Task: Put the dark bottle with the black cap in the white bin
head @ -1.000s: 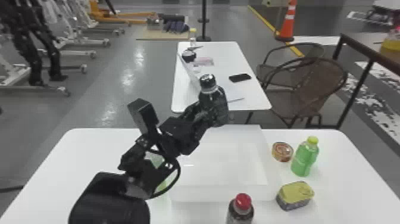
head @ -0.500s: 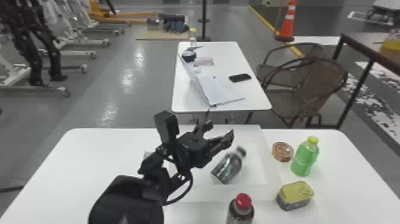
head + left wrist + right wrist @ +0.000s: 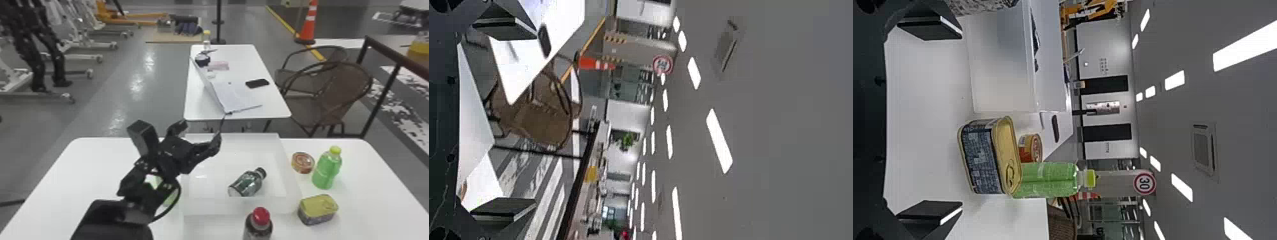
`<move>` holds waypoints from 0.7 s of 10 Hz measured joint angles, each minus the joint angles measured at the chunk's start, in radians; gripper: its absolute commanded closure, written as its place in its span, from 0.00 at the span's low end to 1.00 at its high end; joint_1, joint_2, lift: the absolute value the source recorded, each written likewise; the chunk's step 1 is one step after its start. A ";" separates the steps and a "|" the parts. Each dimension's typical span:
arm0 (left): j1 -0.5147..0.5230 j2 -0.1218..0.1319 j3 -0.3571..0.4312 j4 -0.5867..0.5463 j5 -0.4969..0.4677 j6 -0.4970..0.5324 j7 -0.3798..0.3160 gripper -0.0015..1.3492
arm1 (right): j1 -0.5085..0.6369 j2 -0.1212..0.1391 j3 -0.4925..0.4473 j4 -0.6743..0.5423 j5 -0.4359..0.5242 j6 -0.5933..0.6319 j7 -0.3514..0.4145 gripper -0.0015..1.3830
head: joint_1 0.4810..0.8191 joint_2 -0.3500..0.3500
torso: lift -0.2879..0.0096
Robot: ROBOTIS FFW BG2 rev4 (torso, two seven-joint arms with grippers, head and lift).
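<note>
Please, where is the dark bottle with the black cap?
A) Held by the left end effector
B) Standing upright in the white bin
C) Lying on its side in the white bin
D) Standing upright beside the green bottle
C, because the dark bottle lies tipped over inside the white bin, with its black cap pointing toward the far right in the head view.
</note>
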 measured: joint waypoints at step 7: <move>0.532 -0.001 0.298 -0.113 -0.112 -0.346 0.335 0.09 | 0.011 -0.004 0.000 -0.010 0.000 0.003 -0.001 0.07 | 0.20 0.50 | 0.63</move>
